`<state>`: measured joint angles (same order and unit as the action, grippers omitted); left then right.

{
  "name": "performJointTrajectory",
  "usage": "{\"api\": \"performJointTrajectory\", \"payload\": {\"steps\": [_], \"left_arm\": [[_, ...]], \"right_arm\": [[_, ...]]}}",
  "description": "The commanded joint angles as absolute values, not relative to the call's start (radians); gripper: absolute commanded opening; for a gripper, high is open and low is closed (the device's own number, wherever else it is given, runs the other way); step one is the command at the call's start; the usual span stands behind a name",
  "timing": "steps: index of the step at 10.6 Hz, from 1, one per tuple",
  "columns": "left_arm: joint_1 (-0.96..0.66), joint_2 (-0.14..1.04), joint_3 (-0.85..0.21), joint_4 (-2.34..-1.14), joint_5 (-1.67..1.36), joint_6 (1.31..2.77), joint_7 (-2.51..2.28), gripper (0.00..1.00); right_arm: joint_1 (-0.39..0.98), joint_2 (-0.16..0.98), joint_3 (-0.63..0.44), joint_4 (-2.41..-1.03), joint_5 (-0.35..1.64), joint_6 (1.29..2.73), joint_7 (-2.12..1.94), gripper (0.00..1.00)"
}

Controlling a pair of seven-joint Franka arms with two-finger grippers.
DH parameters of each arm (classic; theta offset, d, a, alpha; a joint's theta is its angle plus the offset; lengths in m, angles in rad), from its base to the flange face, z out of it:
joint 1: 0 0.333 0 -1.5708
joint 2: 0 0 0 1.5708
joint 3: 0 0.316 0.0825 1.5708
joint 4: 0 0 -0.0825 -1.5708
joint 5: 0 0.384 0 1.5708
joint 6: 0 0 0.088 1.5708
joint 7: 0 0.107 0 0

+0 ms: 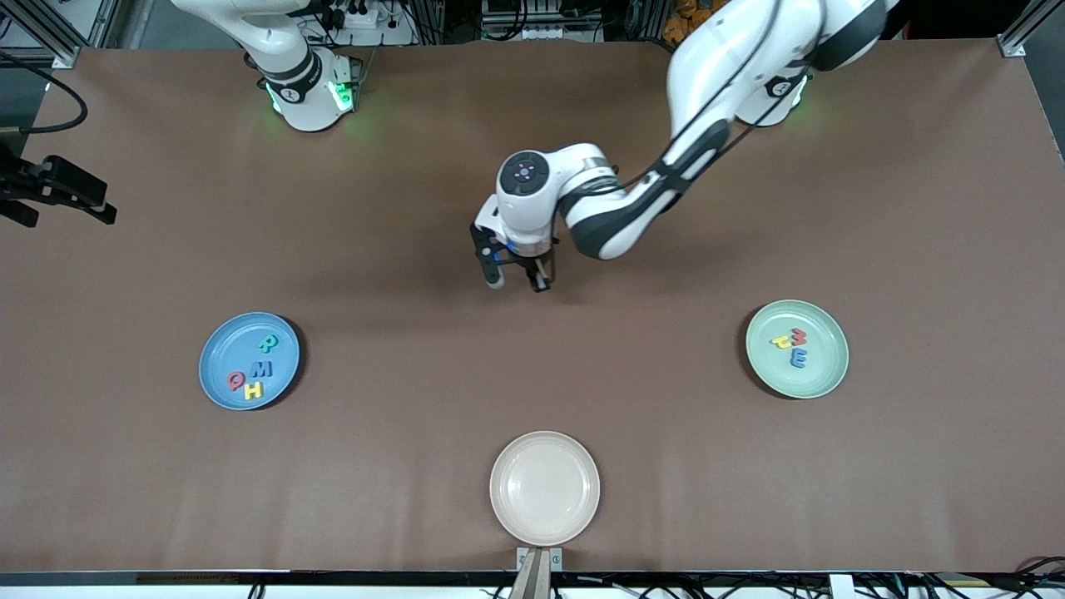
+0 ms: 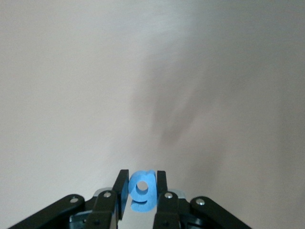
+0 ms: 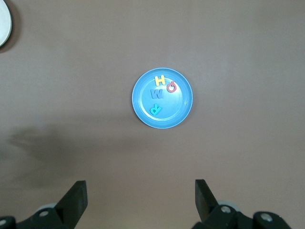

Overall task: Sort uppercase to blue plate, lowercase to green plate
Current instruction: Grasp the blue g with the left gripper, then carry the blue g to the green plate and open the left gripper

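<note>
Empty beige round plate (image 1: 544,487) sits nearest the camera. Pale mint-green plate (image 1: 824,374), toward the left arm's end, holds three lowercase letters; light-blue plate (image 1: 218,353) holds four capitals. Left end effector (image 2: 141,191), over bare counter (image 1: 915,208) mid-table, pinches the small blue foam g (image 2: 142,192). Carry it level over the green plate, lower, then release. Right end effector (image 3: 140,200) waits, spread wide, high over the blue plate.

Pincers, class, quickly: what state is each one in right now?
Left pincer: shut on the small blue foam letter g, over the bare brown table.
Right pincer: open, holding nothing, high above the light-blue round plate.
</note>
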<state>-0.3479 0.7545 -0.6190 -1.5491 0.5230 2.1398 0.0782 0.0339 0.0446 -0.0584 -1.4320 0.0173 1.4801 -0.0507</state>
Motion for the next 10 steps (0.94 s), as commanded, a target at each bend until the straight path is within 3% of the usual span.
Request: {"api": "performJointTrajectory", "payload": {"steps": [1,5,10], "left_arm": [[-0.133,0.620,-0.702,-1.629,0.473,2.051,0.095,0.00],[0.113,0.496,-0.703,-1.654,0.453,1.926,0.086,0.00],[0.372,0.557,-0.663,-1.687,0.469,1.908,0.100,0.00]], "right_arm": [[0.012,0.034,-0.037,-1.440,0.012,1.489,-0.057,1.00],[0.012,0.031,-0.037,-1.442,0.014,1.489,-0.057,1.00],[0.012,0.031,-0.037,-1.443,0.014,1.491,-0.057,1.00]]}}
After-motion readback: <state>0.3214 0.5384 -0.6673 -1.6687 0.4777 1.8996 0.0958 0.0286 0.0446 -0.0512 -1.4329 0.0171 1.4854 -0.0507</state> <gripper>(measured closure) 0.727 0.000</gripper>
